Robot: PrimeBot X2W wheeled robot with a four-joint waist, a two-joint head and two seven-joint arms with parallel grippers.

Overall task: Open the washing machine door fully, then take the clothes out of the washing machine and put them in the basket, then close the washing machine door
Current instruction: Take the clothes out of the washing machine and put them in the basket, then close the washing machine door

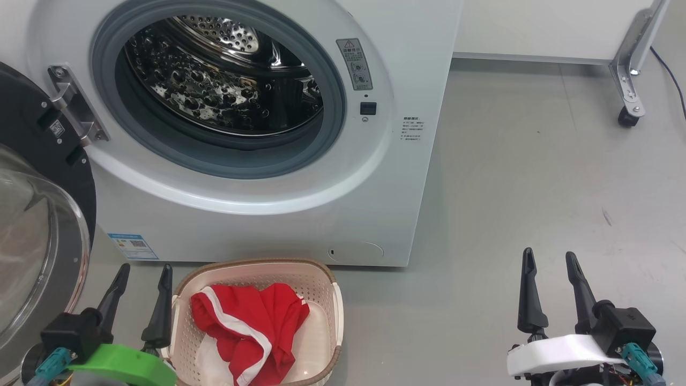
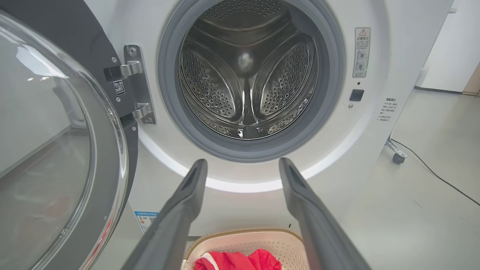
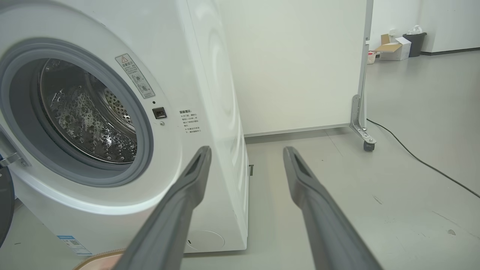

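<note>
The white washing machine [image 1: 257, 203] stands before me, its steel drum [image 2: 245, 71] bare inside. Its door [image 1: 32, 225] hangs swung out to the left on its hinge, glass bowl facing me; the left wrist view has the door [image 2: 48, 150] at its left. On the floor in front sits the cream basket [image 1: 321, 279] holding the red clothes [image 1: 252, 327] with white trim. My left gripper [image 1: 142, 276] is open, just left of the basket, nothing between its fingers. Far to the right over bare floor, my right gripper [image 1: 549, 260] is open and holds nothing.
A white partition on a metal leg with a castor [image 1: 627, 115] stands at the back right, a black cable [image 1: 670, 69] trailing past it. Grey floor stretches to the machine's right. Boxes and a dark bin [image 3: 414, 39] sit far off in the right wrist view.
</note>
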